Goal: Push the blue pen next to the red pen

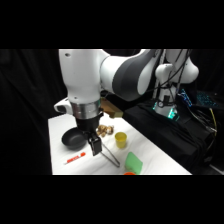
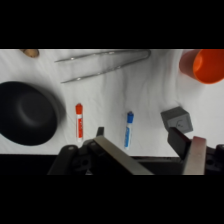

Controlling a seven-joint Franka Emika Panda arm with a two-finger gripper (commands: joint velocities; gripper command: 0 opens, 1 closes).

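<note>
Hovering spread above the table, the gripper [image 2: 150, 155] should drop on the far side of the blue pen [image 2: 128, 130], which lies parallel and near the red pen [image 2: 79, 120], then sweep sideways.

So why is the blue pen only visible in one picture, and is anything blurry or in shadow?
Side view: the blue pen is out of frame; background is dark. Wrist view: the blue pen and red pen show, softly blurred; the black bowl is unevenly lit.

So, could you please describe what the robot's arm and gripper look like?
The arm is glossy white with rounded links and a dark grey joint band. A metallic ring sits at the wrist, above a black gripper. Black cables run along the base at the upper right.
</note>
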